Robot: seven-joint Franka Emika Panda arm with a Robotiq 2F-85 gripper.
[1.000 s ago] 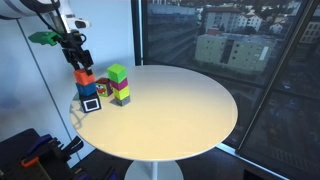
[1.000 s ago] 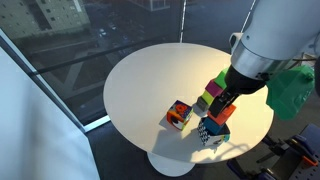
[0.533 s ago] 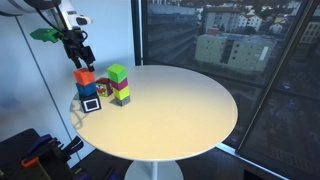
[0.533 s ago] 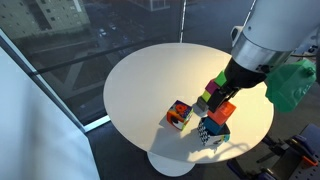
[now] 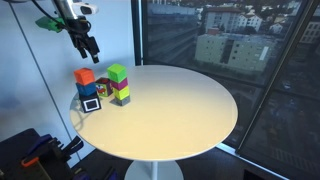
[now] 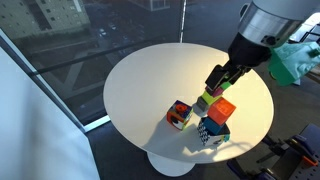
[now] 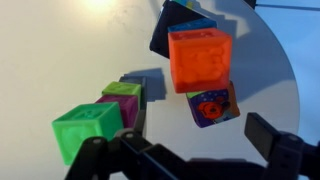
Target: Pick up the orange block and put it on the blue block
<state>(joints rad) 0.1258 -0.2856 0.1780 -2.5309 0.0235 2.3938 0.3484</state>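
- Claw (image 5: 89, 47): hangs in the air above the blocks, clear of all of them. It touches nothing and holds nothing.
- Jaws spread wide. In the wrist view the dark fingers (image 7: 278, 148) sit well apart at the bottom edge with table and blocks showing between them.
- Orange block (image 5: 84, 76): resting on top of the blue block (image 5: 86, 91), near the rim of the round white table (image 5: 180, 100).
- Orientation: a cube, so no long axis to record. It sits flat and upright on one face. In the wrist view its top edges run almost square to the picture, while the block beneath looks turned a little from it, one corner poking out.
- In both exterior views the orange cube stands level, not tipped.
- Just beside this stack: a lime-green cube (image 5: 117, 73) on a magenta cube (image 5: 120, 90).
- A multicoloured patterned block (image 6: 179, 114) lies on the table close by, apart from both stacks.
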